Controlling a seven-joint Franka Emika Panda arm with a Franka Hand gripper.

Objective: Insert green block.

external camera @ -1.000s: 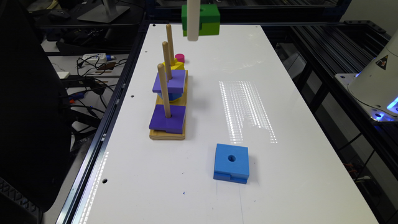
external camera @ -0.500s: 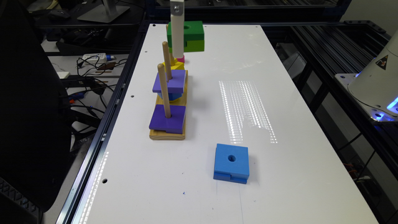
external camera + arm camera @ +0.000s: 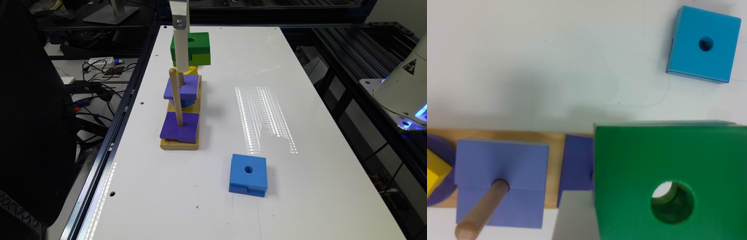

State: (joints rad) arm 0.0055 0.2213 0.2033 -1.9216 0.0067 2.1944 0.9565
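Note:
The green block [image 3: 197, 50], dark green over lime green with a round centre hole, hangs in the air above the far end of the wooden peg board [image 3: 179, 144]. My gripper [image 3: 185, 56] is shut on it, one white finger crossing its near face. In the wrist view the green block [image 3: 652, 165] sits close to the camera, overlapping a purple block [image 3: 577, 167] on the board. Part of something pale shows through its hole. Two pegs are visible: the near peg [image 3: 175, 96] runs through a purple block [image 3: 180, 128], and the middle one carries another purple block [image 3: 181, 87].
A blue square block [image 3: 248, 175] with a hole lies loose on the white table, towards the front; in the wrist view the blue block [image 3: 704, 45] is apart from the board. A yellow piece [image 3: 189, 70] sits at the board's far end. Cables and a dark chair lie off the exterior view's left edge.
The gripper has carried the green block towards the exterior view's left and lower, from over the table's far edge to above the far end of the peg board.

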